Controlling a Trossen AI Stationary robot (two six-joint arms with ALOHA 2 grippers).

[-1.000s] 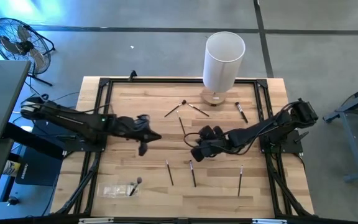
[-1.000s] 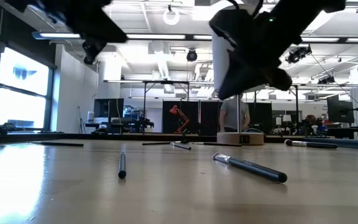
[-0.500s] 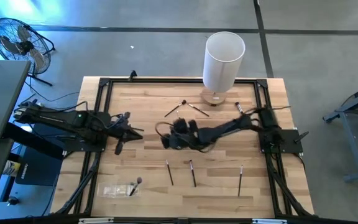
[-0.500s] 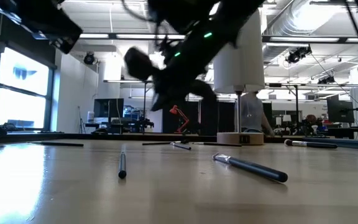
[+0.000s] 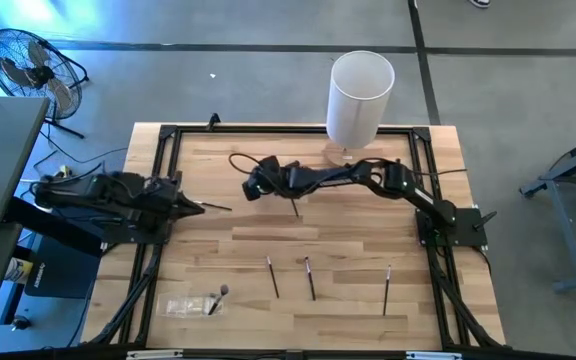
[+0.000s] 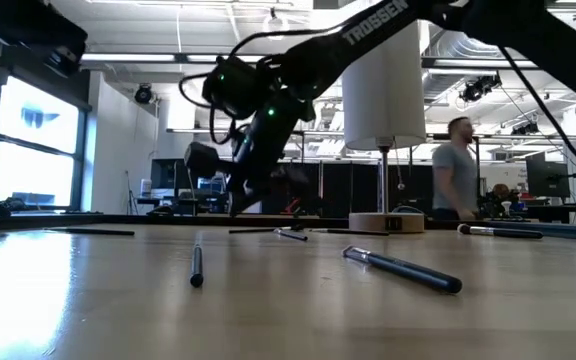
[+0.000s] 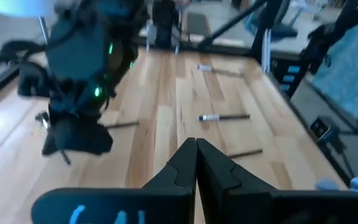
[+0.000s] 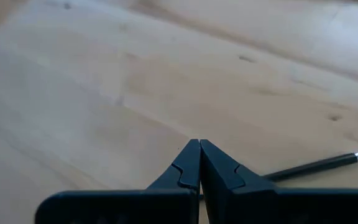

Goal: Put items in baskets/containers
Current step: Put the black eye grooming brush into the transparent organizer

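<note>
Several thin dark brushes lie flat on the wooden table: three near the front [image 5: 309,279], one by the left gripper [image 5: 218,208], and one [image 5: 294,207] under the right arm. The clear tray [image 5: 183,306] lies at the front left with a brush [image 5: 218,297] at its edge. My right gripper [image 5: 252,188] is shut and reaches over the table's far left middle, just above the wood [image 8: 199,146]; a brush [image 8: 316,165] lies beside it. My left gripper [image 5: 190,206] is shut and empty, drawn back at the left edge [image 7: 196,146].
A tall white cylinder [image 5: 360,90] stands on a wooden base at the far edge. A black frame [image 5: 168,150] runs round the table. In the low view a person [image 6: 455,170] walks in the room behind. A fan [image 5: 23,65] stands on the floor at the left.
My right gripper has swung from the table's middle toward the far left, its arm stretching out across the far half and sinking a little. My left gripper has drawn back toward the table's left edge. The brushes have stayed where they lay.
</note>
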